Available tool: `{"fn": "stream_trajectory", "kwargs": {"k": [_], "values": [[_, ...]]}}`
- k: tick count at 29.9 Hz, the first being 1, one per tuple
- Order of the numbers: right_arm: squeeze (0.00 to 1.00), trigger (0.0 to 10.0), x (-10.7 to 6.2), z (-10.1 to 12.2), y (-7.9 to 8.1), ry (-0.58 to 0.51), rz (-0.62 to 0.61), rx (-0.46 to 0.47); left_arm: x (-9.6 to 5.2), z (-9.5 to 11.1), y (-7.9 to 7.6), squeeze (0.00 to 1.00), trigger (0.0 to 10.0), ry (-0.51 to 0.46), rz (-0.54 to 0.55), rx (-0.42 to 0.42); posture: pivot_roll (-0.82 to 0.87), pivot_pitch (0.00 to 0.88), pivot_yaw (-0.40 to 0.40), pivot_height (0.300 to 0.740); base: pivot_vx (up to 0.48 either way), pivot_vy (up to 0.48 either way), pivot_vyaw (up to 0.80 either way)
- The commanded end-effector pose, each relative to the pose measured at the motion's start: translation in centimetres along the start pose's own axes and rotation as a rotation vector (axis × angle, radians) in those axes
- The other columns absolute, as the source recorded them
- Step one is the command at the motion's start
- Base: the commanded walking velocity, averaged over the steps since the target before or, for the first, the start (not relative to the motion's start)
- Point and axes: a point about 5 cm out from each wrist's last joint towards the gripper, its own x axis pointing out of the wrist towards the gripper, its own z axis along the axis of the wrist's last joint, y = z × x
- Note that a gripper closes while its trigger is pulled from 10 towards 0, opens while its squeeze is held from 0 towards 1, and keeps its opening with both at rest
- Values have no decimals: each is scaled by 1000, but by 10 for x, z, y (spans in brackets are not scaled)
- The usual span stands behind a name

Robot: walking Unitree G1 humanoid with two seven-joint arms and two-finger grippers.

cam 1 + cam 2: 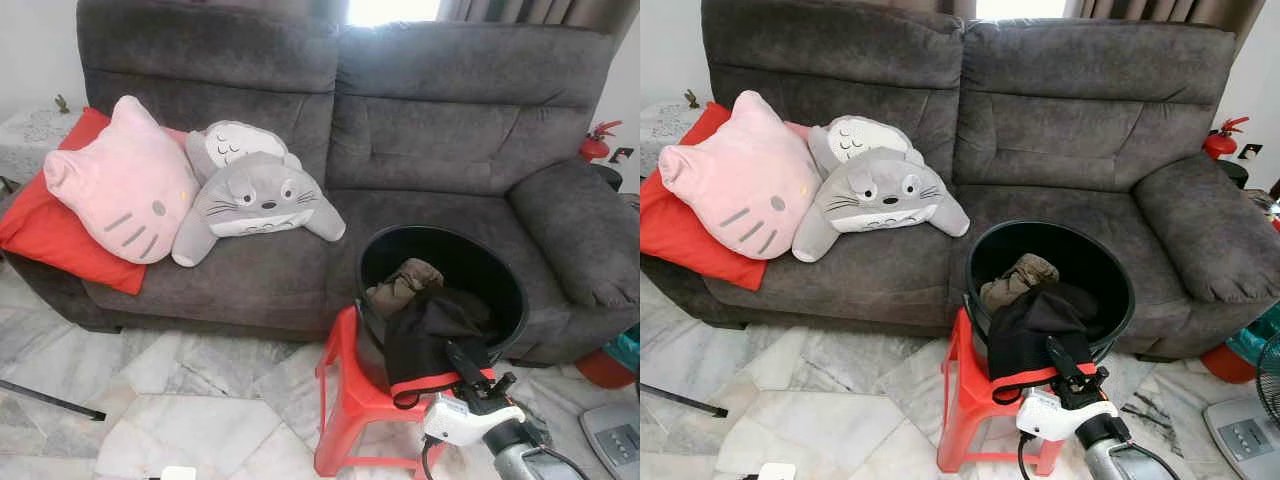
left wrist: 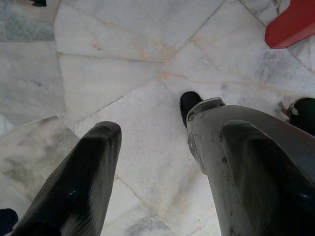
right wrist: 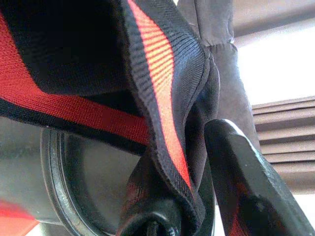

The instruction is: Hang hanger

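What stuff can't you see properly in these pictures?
- Inside the black bucket: the black garment and a brown cloth cover what lies beneath, in both eye views.
- Right gripper: one of its fingertips is buried in the garment, even in the right wrist view.
- Red stool: its seat is mostly hidden by the bucket.
- No hanger can be made out.
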Motion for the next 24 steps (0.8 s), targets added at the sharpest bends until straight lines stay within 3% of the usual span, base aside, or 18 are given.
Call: {"fn": "stream_trajectory", "kwargs": {"k": [1, 2, 3, 4, 24], "values": [[0, 8941, 4, 2, -3, -12, -9, 15, -2, -11, -3, 0, 10000, 42, -10, 10, -127, 0, -53, 740, 0, 0, 0], [0, 8941, 4, 2, -3, -12, -8, 16, -2, -11, -3, 0, 10000, 42, -10, 10, -126, 0, -54, 740, 0, 0, 0], [0, 1529, 4, 2, -3, -10, -6, 17, -2, -11, -3, 0, 10000, 42, -9, 10, -126, 0, -54, 740, 0, 0, 0], [0, 0, 4, 2, -3, -9, -5, 17, -2, -11, -3, 0, 10000, 42, -9, 10, -126, 0, -54, 740, 0, 0, 0], [0, 0, 8, 2, -4, -2, -12, 51, -2, -12, -3, 0, 10000, 44, -9, 13, -118, 0, -53, 740, 0, 0, 0]]}}
